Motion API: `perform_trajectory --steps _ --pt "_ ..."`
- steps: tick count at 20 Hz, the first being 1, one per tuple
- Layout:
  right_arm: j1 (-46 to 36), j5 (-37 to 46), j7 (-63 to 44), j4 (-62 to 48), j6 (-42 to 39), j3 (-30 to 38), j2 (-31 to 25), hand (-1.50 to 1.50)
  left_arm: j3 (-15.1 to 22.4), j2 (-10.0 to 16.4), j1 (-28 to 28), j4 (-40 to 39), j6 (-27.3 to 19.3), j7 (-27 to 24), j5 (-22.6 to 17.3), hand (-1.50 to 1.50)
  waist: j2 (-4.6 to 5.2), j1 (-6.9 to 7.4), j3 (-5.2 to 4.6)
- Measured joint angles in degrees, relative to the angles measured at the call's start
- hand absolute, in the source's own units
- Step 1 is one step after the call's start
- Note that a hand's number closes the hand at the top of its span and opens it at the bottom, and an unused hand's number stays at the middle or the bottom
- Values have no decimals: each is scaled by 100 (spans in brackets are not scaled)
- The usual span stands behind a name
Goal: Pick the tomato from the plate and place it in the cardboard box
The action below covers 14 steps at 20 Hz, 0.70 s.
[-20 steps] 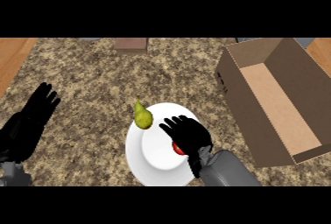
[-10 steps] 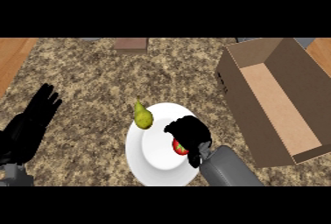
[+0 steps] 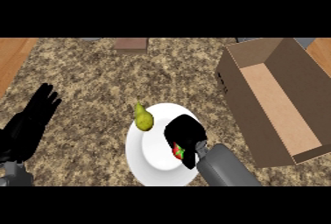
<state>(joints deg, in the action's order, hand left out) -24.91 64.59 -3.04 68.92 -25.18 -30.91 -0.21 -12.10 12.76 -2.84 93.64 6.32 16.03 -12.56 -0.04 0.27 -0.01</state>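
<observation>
- Low at centre frame, the right hand [image 3: 186, 133] is curling round the tomato [image 3: 177, 152] on the white plate [image 3: 152, 153].
- Lifting straight up, clear of the pear [image 3: 143, 120] beside it, is looking wisest before crossing to the cardboard box [image 3: 278, 100] at right.
- Tomato is showing only as a red-and-green sliver.

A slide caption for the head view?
Right hand curled round the tomato on the plate, a pear at its rim.
</observation>
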Motion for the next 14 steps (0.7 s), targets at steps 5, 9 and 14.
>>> perform_trajectory --steps 5,9,14 --pt "-237 -173 -306 -240 185 237 15 150 -23 4 -42 119 -14 177 -18 0 4 17 1" --pt "-358 -444 -1662 -442 558 1070 19 150 -6 -10 -11 157 1 163 -18 0 15 33 2" --pt "-863 -614 -3368 -783 1336 1521 20 150 92 -72 -36 187 -6 175 26 0 33 137 2"
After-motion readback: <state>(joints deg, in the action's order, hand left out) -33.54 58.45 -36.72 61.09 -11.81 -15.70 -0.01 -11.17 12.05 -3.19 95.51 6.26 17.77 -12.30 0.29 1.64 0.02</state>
